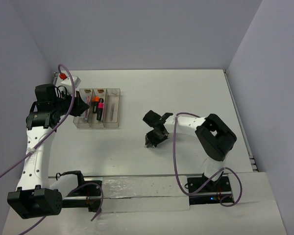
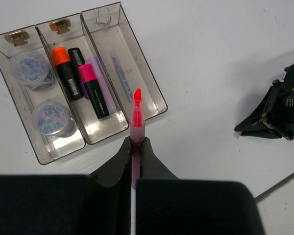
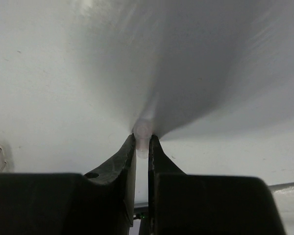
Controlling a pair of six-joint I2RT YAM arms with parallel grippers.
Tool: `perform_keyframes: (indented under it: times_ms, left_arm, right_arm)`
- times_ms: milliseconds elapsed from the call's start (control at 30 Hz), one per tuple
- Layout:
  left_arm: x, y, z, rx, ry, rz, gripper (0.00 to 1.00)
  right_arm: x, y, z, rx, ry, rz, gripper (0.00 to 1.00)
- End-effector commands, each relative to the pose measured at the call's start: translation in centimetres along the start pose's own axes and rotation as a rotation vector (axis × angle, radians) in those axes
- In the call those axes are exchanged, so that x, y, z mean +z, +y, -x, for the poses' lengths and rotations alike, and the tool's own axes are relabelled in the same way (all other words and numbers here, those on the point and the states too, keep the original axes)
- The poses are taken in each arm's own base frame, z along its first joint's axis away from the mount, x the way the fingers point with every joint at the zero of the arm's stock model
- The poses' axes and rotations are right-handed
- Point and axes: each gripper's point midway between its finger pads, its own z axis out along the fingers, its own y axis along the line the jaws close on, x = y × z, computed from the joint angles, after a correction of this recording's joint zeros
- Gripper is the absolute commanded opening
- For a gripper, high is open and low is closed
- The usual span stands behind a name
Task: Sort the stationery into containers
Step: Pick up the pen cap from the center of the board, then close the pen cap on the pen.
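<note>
1. Box with red button (image 1: 63, 77): far-left corner of the table (image 1: 186, 93), beside the left arm.

2. Left gripper (image 2: 136, 141): fingers pressed together on a thin pink pen (image 2: 137, 117). The pen runs lengthwise between them, red tip pointing away from the wrist. In the left wrist view the tip shows over the near end of the tray's 3rd compartment. Its height above the tray cannot be told.

3. Clear tray (image 2: 115, 39): 3 long narrow compartments joined side by side, on the left half of the table, just beside the left gripper.
- Compartment 1 (left): 2 round clear pieces (image 2: 27, 68) with bluish contents, one behind the other.
- Compartment 2 (middle): orange-black highlighter (image 2: 63, 68), pink-black highlighter (image 2: 94, 93) and purple highlighter (image 2: 102, 73), all lying lengthwise. The purple one is partly hidden by the pink-black one.
- Compartment 3 (right): 1 thin grey pen (image 2: 121, 73), lying lengthwise.

4. Right gripper (image 3: 142, 142): mid-table, well apart from the tray, pointing down at the surface. Its fingers are pinched on a small pale piece (image 3: 142, 130) at their tips, too blurred to identify further.
</note>
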Motion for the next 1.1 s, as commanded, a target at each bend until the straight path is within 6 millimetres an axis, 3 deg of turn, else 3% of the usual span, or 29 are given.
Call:
perform_keyframes:
  times_ms: [0,67,200,233,300,367,467,567,700,800,933,1067]
  left_arm:
    - [-0.4,-0.6,0.9,0.034,-0.04,-0.038,0.0]
    - [-0.4,-1.1,0.9,0.041,-0.04,-0.067,0.0]
    - [-0.7,-3.8,1.1,0.052,-0.034,-0.233,0.0]
    - [-0.6,-3.9,1.1,0.062,-0.032,-0.243,0.0]
    - [-1.4,-6.0,1.6,0.083,-0.043,-0.368,0.0]
    - [-2.2,-7.4,2.3,0.1,-0.059,-0.455,0.0]
    - [-3.1,-8.6,2.3,0.132,-0.054,-0.526,0.0]
    - [-4.1,-9.4,1.6,0.242,-0.03,-0.561,0.0]
    - [-5.5,-10.4,0.2,0.32,0.013,-0.599,0.0]
    - [-6.3,-10.5,-1.1,0.339,0.064,-0.589,0.0]
    - [-6.9,-10.6,-1.1,0.331,0.073,-0.569,0.0]
    - [-7.0,-11.0,-0.4,0.299,0.056,-0.585,0.0]
  right_arm:
    - [-1.7,3.1,3.0,-0.135,-0.209,0.157,0.0]
    - [-3.7,5.8,2.7,-0.241,-0.263,0.285,0.0]
    - [-11.4,12.9,1.8,-0.606,-0.493,0.606,0.0]
    - [-12.7,13.3,2.1,-0.607,-0.527,0.634,0.0]
    - [-19.2,15.7,1.2,-0.77,-0.642,0.829,0.0]
    - [-24.6,16.7,0.3,-0.888,-0.719,1.003,0.0]
    - [-30.4,16.7,-1.5,-1.006,-0.778,1.218,0.0]
    - [-35.7,16.3,-4.8,-1.194,-0.784,1.436,0.0]
    - [-39.5,15.8,-8.5,-1.278,-0.679,1.641,0.0]
    - [-41.2,14.9,-11.1,-1.324,-0.605,1.771,0.0]
    - [-41.6,14.2,-13.3,-1.392,-0.584,1.847,0.0]
    - [-41.4,14.0,-13.8,-1.397,-0.576,1.877,0.0]
